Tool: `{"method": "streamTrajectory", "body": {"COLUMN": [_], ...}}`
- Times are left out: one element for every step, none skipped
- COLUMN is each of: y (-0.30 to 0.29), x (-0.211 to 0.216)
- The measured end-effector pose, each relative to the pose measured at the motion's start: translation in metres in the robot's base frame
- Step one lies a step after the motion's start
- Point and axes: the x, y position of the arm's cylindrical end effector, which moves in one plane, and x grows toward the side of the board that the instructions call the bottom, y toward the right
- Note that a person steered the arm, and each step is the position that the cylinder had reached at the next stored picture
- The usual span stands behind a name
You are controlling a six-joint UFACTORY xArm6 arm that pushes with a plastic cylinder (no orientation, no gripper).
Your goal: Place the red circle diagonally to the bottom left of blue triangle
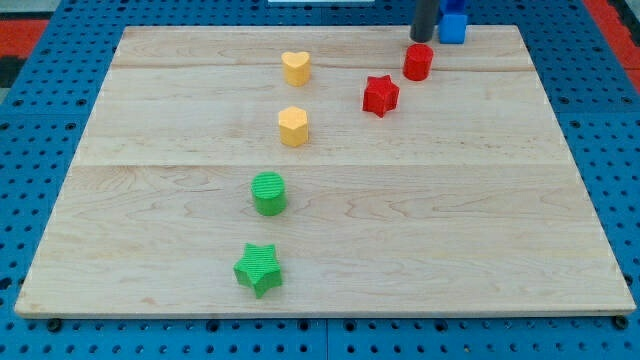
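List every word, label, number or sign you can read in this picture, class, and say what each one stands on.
None: no text shows anywhere.
The wooden board is bare wood grain.
The red circle, red star and the other blocks are plain.
My tip, just above the red circle, is unmarked too.
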Motion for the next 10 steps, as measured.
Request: {"method": "streamTrajectory", "body": {"y": [-0.009,-0.035,-0.068,-0.065,-0.069,-0.072,-0.049,-0.020,-0.019,-0.006], "x": [0.009,0.016,0.036,0.060,0.076,0.091,0.086,0.080,0.080,0.080]}}
